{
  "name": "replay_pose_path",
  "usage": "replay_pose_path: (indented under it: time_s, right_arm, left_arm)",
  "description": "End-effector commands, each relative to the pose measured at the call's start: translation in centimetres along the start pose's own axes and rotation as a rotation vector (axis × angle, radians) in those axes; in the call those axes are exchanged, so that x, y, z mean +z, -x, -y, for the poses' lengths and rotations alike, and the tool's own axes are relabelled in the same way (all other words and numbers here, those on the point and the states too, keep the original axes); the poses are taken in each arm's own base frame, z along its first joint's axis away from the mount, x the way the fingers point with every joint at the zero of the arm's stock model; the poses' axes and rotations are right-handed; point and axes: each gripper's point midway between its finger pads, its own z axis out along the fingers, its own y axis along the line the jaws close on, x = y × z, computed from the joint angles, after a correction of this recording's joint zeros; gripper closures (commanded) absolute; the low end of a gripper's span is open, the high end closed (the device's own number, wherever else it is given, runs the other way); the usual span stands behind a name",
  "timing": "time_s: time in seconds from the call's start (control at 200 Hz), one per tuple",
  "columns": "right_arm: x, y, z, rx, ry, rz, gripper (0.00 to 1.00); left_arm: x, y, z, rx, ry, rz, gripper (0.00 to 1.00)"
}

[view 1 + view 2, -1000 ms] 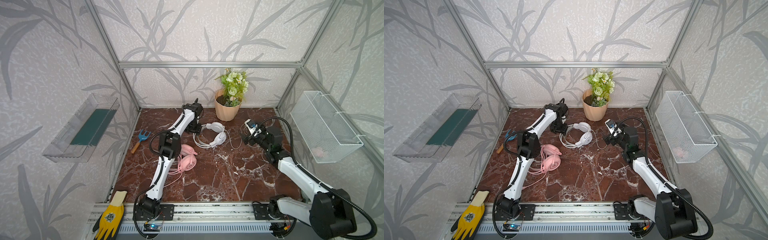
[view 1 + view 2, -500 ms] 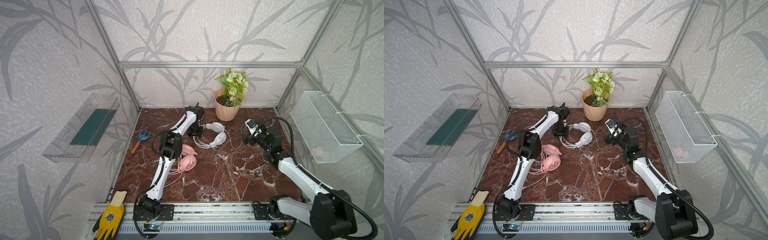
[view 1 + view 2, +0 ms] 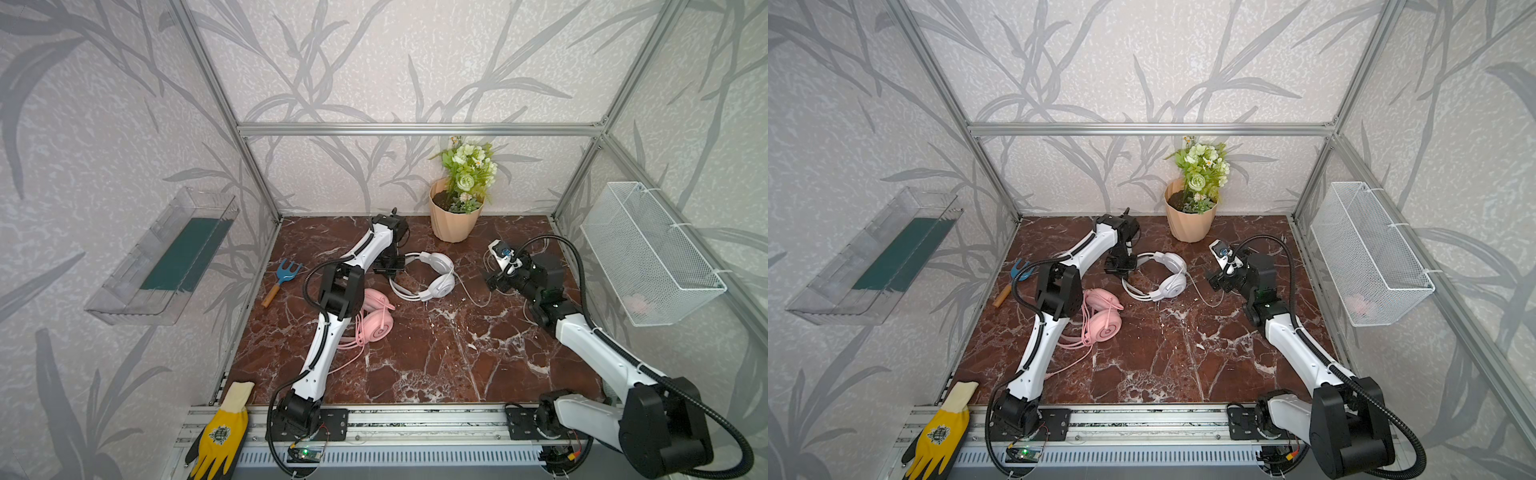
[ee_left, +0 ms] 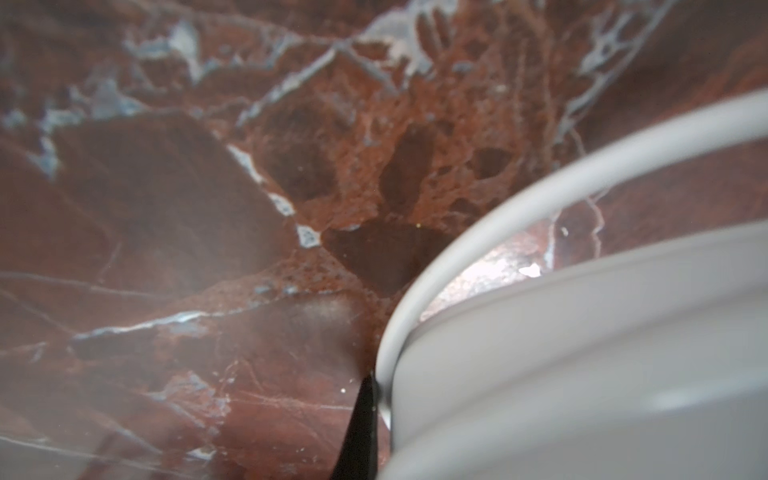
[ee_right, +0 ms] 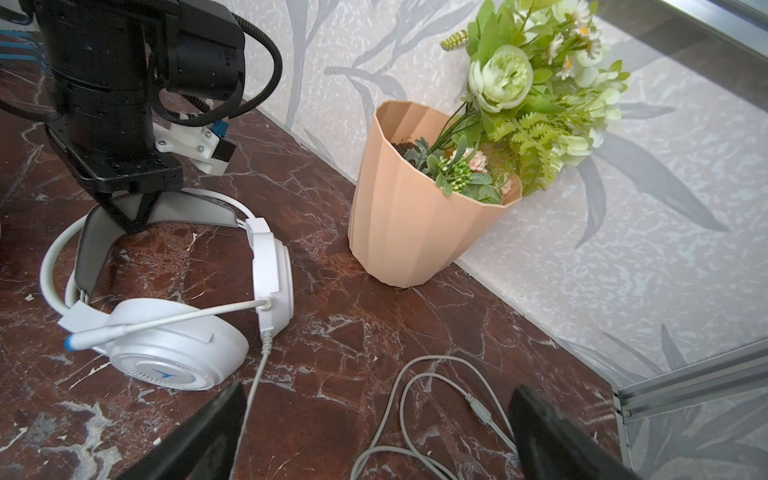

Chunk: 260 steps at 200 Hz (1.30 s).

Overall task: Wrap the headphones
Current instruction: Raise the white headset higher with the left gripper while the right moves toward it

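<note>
The white headphones (image 3: 440, 278) (image 3: 1173, 282) (image 5: 174, 349) lie on the marble floor near the back. My left gripper (image 3: 388, 266) (image 3: 1120, 266) (image 5: 129, 216) points down and is shut on their headband. The left wrist view shows one black finger (image 4: 359, 432) pressed against the white band (image 4: 582, 374). The pink headphones (image 3: 376, 324) (image 3: 1104, 322) lie beside the left arm's elbow, partly hidden by it. My right gripper (image 3: 494, 282) (image 3: 1217, 282) (image 5: 378, 395) is open, well above the loose white cable (image 5: 415, 374), with nothing between its fingers.
A peach flower pot (image 3: 453, 224) (image 5: 415, 216) stands at the back wall. A blue hand rake (image 3: 282, 274) lies at the left edge. A yellow glove (image 3: 220, 432) rests on the front rail. A wire basket (image 3: 648, 253) hangs on the right wall, and a clear tray (image 3: 166, 257) on the left.
My left gripper came forward and down from behind the white headband and shut on it. The right arm has not moved.
</note>
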Motion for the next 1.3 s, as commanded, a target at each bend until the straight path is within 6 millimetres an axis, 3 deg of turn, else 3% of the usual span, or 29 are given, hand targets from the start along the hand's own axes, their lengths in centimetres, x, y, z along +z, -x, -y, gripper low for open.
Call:
replay_pose_path:
  time_s: [0.0, 0.09, 0.25, 0.44, 0.605, 0.735, 1.06, 1.295]
  right_arm:
    - [0.2, -0.8, 0.0, -0.002, -0.003, -0.021, 0.01]
    - [0.1, -0.6, 0.1, -0.001, -0.010, -0.018, 0.01]
    - [-0.4, 0.7, 0.4, 0.011, -0.013, 0.012, 0.01]
    - [-1.5, 2.4, 1.3, 0.045, 0.005, 0.065, 0.01]
    - [-2.3, 1.8, 3.4, 0.098, -0.003, 0.060, 0.01]
    - [-2.9, 1.6, 3.7, 0.058, 0.000, 0.098, 0.01]
    - [-0.4, -0.7, 0.3, -0.056, 0.163, 0.191, 0.05]
    - [2.6, -0.9, -0.1, -0.089, 0.216, 0.260, 0.07]
  left_arm:
    - [-2.0, 0.8, -0.7, -0.021, 0.006, 0.055, 1.00]
    - [-3.7, 1.5, -0.2, -0.024, -0.038, 0.099, 1.00]
    - [-8.4, 2.6, 1.1, 0.003, -0.123, 0.205, 1.00]
    - [-13.5, 2.3, 2.1, 0.053, -0.215, 0.293, 1.00]
    - [-17.2, 1.9, 1.9, 0.048, -0.297, 0.345, 1.00]
    - [-19.9, 1.8, 2.0, 0.070, -0.347, 0.405, 1.00]
    - [-24.7, 1.5, 3.6, 0.090, -0.496, 0.499, 1.00]
    - [-26.6, 0.9, 3.9, 0.091, -0.536, 0.528, 1.00]
